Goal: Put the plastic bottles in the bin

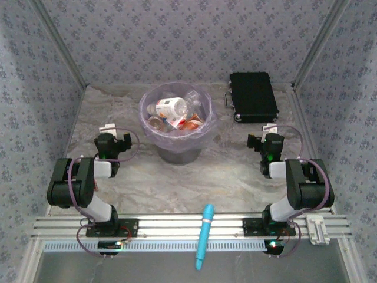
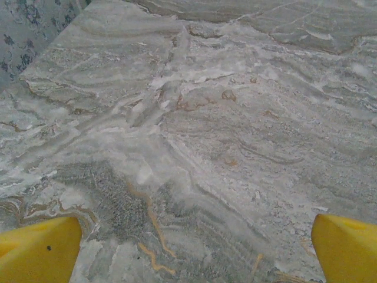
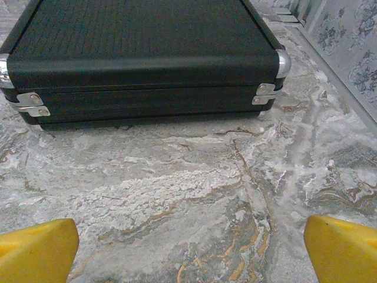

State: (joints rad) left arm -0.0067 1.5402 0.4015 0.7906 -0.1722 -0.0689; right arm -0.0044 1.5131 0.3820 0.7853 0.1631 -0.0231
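Note:
The bin [image 1: 179, 154] is a round grey bucket lined with a lavender bag, standing mid-table toward the back. Several plastic bottles [image 1: 171, 108] lie piled inside it, clear and orange with red and white labels. My left gripper [image 1: 112, 137] hangs to the left of the bin, folded back above the table. Its yellow fingertips [image 2: 41, 247] stand wide apart over bare marbled surface, open with nothing between them. My right gripper [image 1: 268, 139] sits to the right of the bin, open, its yellow fingertips [image 3: 341, 247] spread above the table.
A flat black case [image 1: 253, 96] [image 3: 141, 59] with metal latches lies at the back right, just beyond the right gripper. A slim light-blue cylindrical tool [image 1: 204, 236] rests across the front rail between the arm bases. Patterned walls close the sides and back.

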